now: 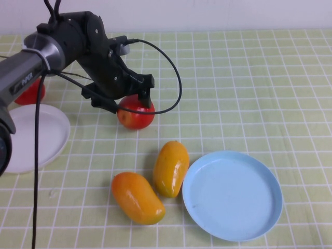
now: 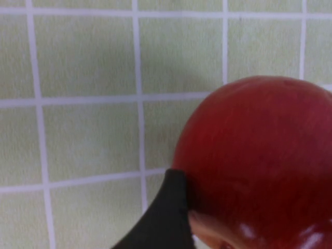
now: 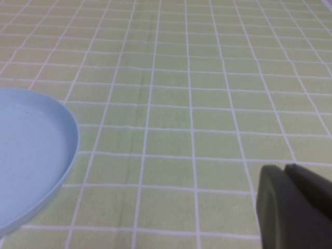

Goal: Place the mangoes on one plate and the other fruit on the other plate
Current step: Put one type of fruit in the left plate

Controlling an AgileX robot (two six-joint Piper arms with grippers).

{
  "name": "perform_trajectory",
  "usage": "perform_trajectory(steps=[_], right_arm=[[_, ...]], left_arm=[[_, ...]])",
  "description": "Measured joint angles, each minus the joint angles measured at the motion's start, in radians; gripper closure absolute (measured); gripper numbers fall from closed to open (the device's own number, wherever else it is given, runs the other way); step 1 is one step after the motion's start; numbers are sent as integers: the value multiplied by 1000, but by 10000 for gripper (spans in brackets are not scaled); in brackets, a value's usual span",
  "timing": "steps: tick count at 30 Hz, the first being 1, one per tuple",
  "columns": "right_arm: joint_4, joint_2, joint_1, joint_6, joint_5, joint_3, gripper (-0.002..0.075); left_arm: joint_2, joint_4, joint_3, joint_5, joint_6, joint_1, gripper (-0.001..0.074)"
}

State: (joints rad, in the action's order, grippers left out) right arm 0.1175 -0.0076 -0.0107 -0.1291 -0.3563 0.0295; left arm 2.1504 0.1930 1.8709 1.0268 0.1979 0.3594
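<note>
My left gripper (image 1: pixel 128 104) stands open, its fingers straddling a red apple (image 1: pixel 136 115) on the cloth. In the left wrist view the apple (image 2: pixel 259 155) fills much of the right half and one dark finger (image 2: pixel 166 218) lies against its side. A second red apple (image 1: pixel 30 93) sits partly behind the left arm, beside the white plate (image 1: pixel 36 136). Two orange-yellow mangoes (image 1: pixel 171 167) (image 1: pixel 137 197) lie next to the light blue plate (image 1: pixel 233 194), which holds nothing. My right gripper (image 3: pixel 290 207) is shut over bare cloth near the blue plate's rim (image 3: pixel 31 155); the high view does not show it.
A green checked cloth (image 1: pixel 249 83) covers the table. The left arm's black cable (image 1: pixel 174 67) loops over the apple. The white plate holds nothing.
</note>
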Motion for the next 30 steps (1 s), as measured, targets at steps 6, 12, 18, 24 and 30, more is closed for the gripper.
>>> perform_trajectory(steps=[6,12,18,24,30], right_arm=[[0,0,0,0,0,0,744],[0,0,0,0,0,0,744],[0,0,0,0,0,0,744],[0,0,0,0,0,0,744],[0,0,0,0,0,0,744]], left_arm=[[13,0,11,-38,-12,0,66],[15,0,11,-51,-24,0,73],[16,0,11,-47,-66,0,143],[8,-5,11,-41,-92,0,143],[-82,-146,-1,65,-114,0,143]])
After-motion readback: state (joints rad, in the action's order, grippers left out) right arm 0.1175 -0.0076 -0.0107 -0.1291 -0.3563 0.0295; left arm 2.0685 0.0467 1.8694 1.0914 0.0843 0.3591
